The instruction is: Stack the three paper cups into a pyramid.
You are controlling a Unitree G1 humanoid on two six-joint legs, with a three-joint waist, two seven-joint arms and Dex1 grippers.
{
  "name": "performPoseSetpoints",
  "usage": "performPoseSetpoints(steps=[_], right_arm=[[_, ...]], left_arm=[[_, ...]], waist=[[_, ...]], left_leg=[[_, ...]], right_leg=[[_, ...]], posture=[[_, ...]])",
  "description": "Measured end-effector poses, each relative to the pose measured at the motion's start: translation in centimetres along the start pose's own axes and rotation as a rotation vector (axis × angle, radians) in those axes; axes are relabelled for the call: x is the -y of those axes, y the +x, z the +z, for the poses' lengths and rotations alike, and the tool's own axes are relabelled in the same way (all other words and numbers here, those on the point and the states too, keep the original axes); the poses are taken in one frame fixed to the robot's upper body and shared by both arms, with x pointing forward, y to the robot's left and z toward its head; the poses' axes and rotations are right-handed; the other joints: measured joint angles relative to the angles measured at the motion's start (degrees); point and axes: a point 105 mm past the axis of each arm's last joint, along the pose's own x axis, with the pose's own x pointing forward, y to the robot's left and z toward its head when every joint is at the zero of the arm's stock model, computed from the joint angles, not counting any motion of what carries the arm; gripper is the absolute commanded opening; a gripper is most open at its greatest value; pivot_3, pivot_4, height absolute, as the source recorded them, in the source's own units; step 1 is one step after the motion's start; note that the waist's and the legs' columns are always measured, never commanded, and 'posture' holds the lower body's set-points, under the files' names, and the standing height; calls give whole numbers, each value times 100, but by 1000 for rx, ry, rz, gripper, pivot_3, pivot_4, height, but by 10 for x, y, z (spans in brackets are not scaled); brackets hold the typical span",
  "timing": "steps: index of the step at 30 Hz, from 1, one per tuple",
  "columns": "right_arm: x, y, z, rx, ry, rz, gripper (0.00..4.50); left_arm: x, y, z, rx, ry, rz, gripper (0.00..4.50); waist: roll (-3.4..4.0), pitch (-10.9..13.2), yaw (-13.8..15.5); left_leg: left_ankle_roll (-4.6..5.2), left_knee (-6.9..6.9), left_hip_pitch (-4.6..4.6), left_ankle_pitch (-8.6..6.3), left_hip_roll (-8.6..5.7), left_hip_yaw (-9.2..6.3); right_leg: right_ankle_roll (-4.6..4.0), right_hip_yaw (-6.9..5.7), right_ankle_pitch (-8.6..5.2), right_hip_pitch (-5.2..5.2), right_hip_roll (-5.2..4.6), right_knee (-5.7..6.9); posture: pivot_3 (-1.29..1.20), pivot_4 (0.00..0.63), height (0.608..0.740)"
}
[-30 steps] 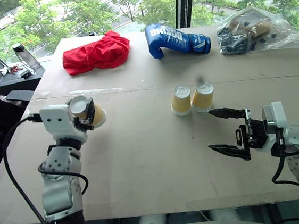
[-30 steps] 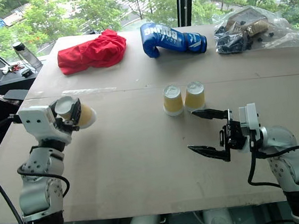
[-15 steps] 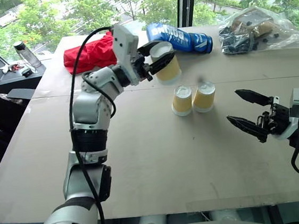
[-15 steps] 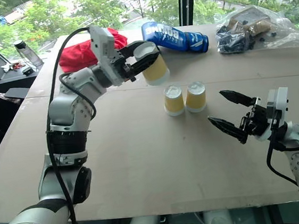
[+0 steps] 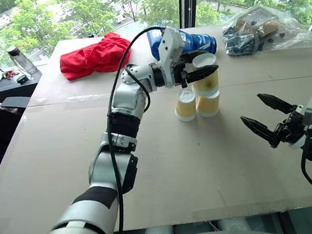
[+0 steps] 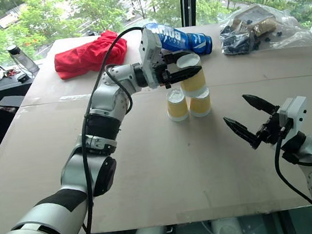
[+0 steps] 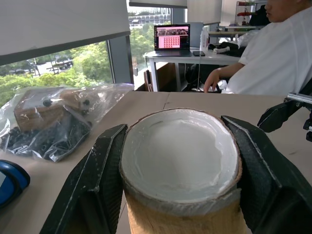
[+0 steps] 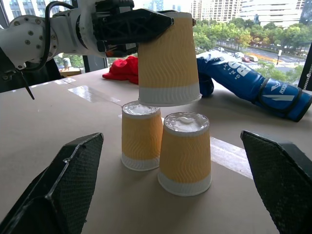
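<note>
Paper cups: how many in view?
3. Two cups stand upside down, side by side on the table; the third cup is in the left gripper, just above them.

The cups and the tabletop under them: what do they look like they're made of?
The held cup and the two standing cups look like matte paper: wavy ribbed yellow-tan walls, plain white bands. The table looks like unfinished brown cardboard or fibreboard, with a seam across it.

Two yellow-tan ribbed paper cups (image 5: 196, 102) stand upside down, touching, mid-table. A third cup (image 5: 205, 74) hangs just above them, apart. Behind lie a red cloth (image 5: 95, 55) on the left, a blue boxing glove (image 5: 201, 40) in the centre and a clear plastic bag (image 5: 258, 31) on the right.
</note>
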Motion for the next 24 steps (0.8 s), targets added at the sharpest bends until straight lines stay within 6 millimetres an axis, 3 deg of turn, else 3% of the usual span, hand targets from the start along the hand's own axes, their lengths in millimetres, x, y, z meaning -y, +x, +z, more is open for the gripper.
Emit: performPoseSetpoints(steps=[16,17,19,20,24], right_arm=[[-4,0,10,99,-11,50,4500],[-4,-1,10,103,-11,53,4500],[-5,0,9,105,-10,59,4500],[-6,0,9,106,-10,63,4500],[-6,0,9,106,-11,63,4500]], left_arm=[[-4,-1,-6,-56,47,4,2398],[-4,0,-7,-57,46,7,3441],[-4,0,-8,-61,48,14,4231],[-5,0,-8,-65,51,19,4438],[-6,-1,-8,-68,52,23,4438]], waist=[[0,1,7],[0,1,7],[0,1,6],[0,1,7],[0,1,6]], left_leg=[[8,2,0,-4,0,0],[8,2,0,-4,0,0],[8,2,0,-4,0,-1],[7,2,0,-4,0,0],[4,3,0,-2,0,0]], right_leg=[[1,-1,0,0,-1,1],[0,-1,0,1,-1,1],[0,-1,0,0,0,1],[1,-1,0,0,0,2],[1,-1,0,0,-1,2]], posture=[[0,150,740],[0,150,740],[0,150,740],[0,150,740],[0,150,740]])
